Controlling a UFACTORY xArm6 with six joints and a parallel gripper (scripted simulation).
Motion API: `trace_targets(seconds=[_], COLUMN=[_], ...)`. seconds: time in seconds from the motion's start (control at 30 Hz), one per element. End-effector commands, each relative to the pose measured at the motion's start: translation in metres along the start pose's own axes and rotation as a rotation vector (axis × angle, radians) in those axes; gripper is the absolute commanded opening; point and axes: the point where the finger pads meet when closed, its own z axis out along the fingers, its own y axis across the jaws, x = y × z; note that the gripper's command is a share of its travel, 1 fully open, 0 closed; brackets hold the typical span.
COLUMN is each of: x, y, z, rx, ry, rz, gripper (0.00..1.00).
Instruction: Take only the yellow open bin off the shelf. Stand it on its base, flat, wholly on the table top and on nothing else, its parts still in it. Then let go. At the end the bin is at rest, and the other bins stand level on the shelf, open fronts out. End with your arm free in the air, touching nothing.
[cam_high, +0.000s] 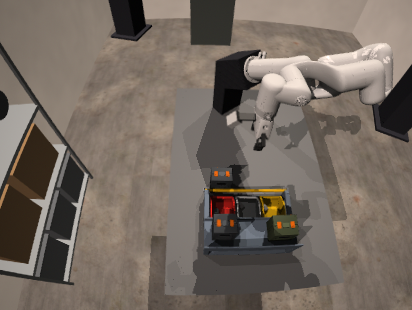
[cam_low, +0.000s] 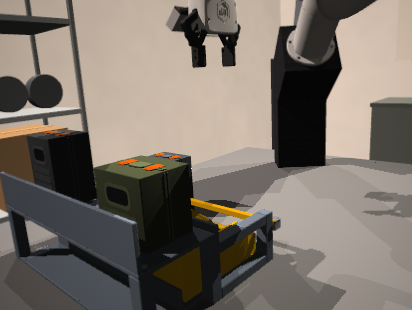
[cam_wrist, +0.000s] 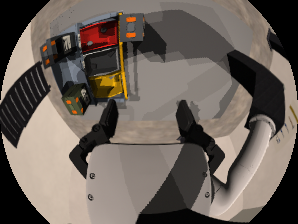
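Note:
The yellow bin (cam_high: 272, 205) (cam_low: 237, 252) (cam_wrist: 106, 86) sits in the blue-grey shelf (cam_high: 250, 237) (cam_low: 60, 200), at the end of the row. The dark grey bin (cam_high: 247, 207) (cam_wrist: 100, 62) is beside it, then the red bin (cam_high: 222, 205) (cam_wrist: 97, 37). Small parts in the yellow bin are too small to tell apart. A yellow bar (cam_high: 250, 190) (cam_low: 220, 207) runs along the shelf's front edge. My gripper (cam_high: 259, 146) (cam_low: 213, 65) (cam_wrist: 147, 106) is open and empty, high above the table, on the robot-base side of the shelf, touching nothing.
A green box (cam_high: 283, 227) (cam_low: 150, 187) (cam_wrist: 74, 102) stands behind the yellow bin. A dark box (cam_high: 225, 228) (cam_low: 72, 165) stands behind the red bin. Another dark box (cam_high: 221, 177) (cam_wrist: 131, 27) is in front of the red bin's end. The grey table (cam_high: 185, 270) (cam_low: 300, 215) extends toward the robot base.

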Motion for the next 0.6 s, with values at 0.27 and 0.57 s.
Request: trace_targets(seconds=[0.27,0.57], x=[0.001,-0.001], y=[-0.018,-0.072], z=[0.002,0.002], rx=[-0.003,-0.002], ry=[0.002,0.002], rz=[-0.001,-0.001], gripper=[1.0,1.0])
